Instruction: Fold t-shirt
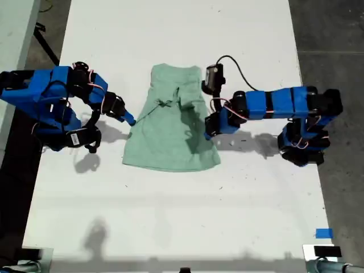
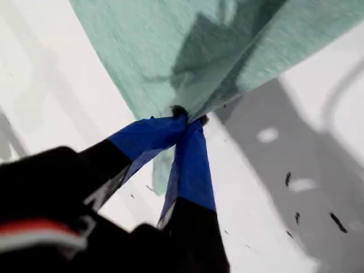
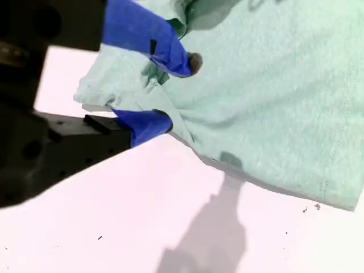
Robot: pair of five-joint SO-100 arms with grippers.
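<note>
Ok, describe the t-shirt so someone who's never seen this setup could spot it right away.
On the white table, look between the two blue arms. The t-shirt lies there, partly folded, with my first gripper and my second gripper each at one side edge. It is the only fabric, pale mint green.

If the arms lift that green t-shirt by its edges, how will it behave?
The t-shirt will probably sag and drape: it already lies in soft creases. It looks light, since thin fabric bunches where my first tool pinches it. It may slip out, as my second tool grips only an edge fold.
</note>
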